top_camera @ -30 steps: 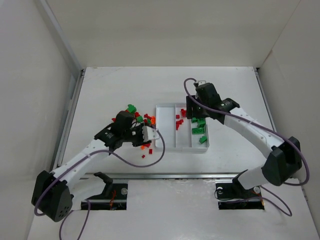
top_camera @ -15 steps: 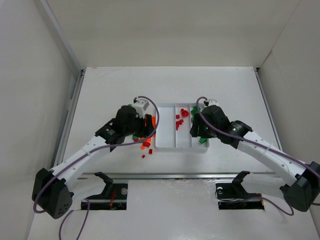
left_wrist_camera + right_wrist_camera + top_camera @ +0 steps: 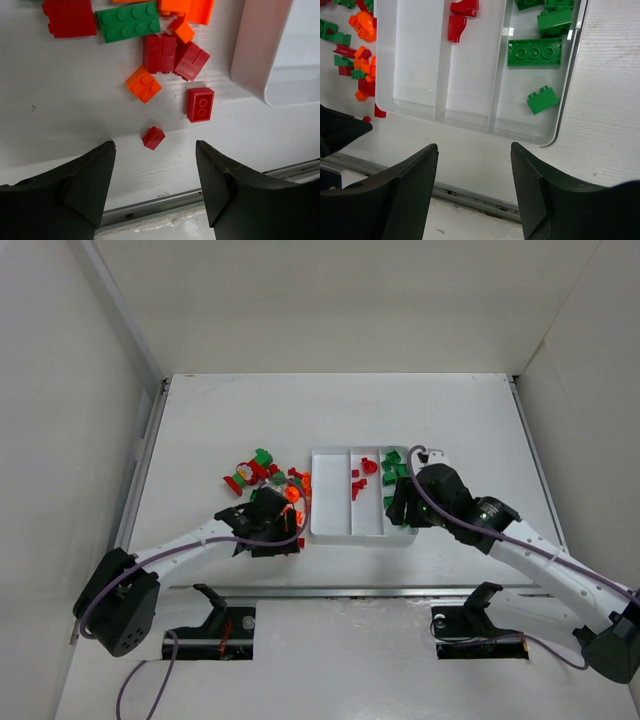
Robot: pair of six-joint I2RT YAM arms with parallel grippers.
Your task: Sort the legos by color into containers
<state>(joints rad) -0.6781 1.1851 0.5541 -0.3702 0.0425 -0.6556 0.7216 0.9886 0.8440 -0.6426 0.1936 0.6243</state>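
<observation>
Hovering where, the left gripper (image 3: 152, 159)?

Low over the white table (image 3: 60, 115), just left of the shallow white plastic three-compartment tray (image 3: 415, 55). Its fingers stand well apart and hold nothing. A tiny red plastic brick (image 3: 153, 137) lies on the table just ahead of the gap.

And the right gripper (image 3: 474, 150)?

Above the tray's near edge, fingers wide too, nothing between them.

Where are the bricks?

Red pieces (image 3: 456, 29) sit in the middle compartment, green bricks (image 3: 535, 52) in the right one. A loose heap of red, green and orange bricks (image 3: 270, 472) lies on the table beside the tray's left wall.
</observation>
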